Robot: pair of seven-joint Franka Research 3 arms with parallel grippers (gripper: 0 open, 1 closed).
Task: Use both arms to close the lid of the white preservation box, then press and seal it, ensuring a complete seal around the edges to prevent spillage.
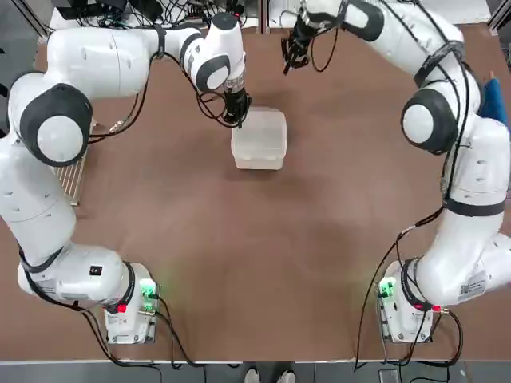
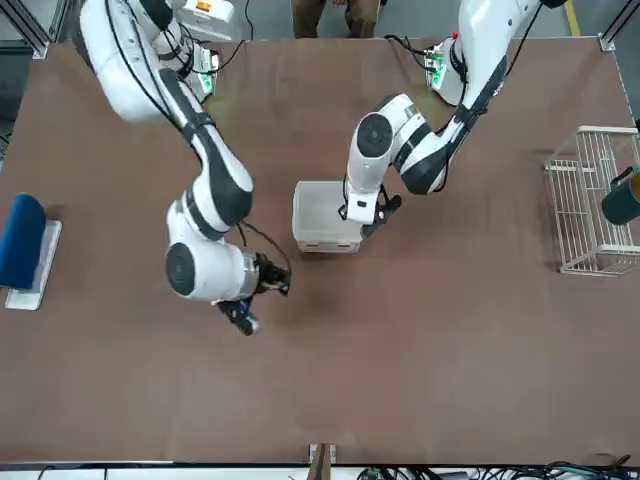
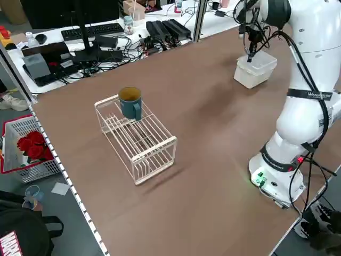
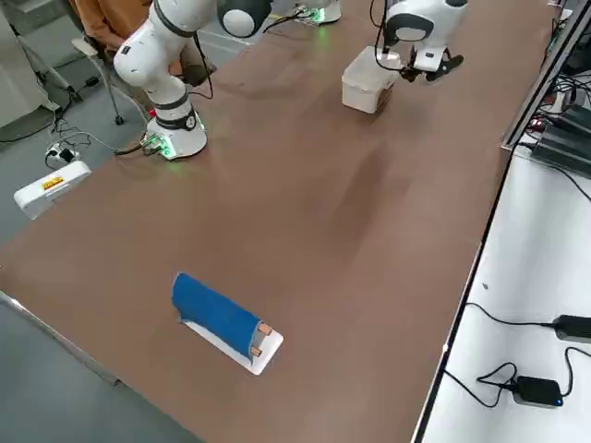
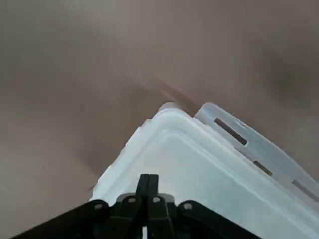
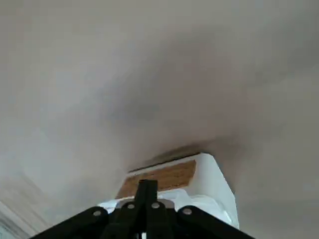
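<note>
The white preservation box (image 1: 259,140) sits near the worktop's far edge (image 1: 335,159), lid on. The left gripper (image 1: 237,108) is over its far-left corner — closed, empty; the right gripper (image 1: 297,54), closed too, hovers near that edge — just right of the box.

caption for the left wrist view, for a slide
Left gripper's closed black fingers over the translucent white rounded plastic box lid, a slotted clear latch flap standing out along one edge.
</note>
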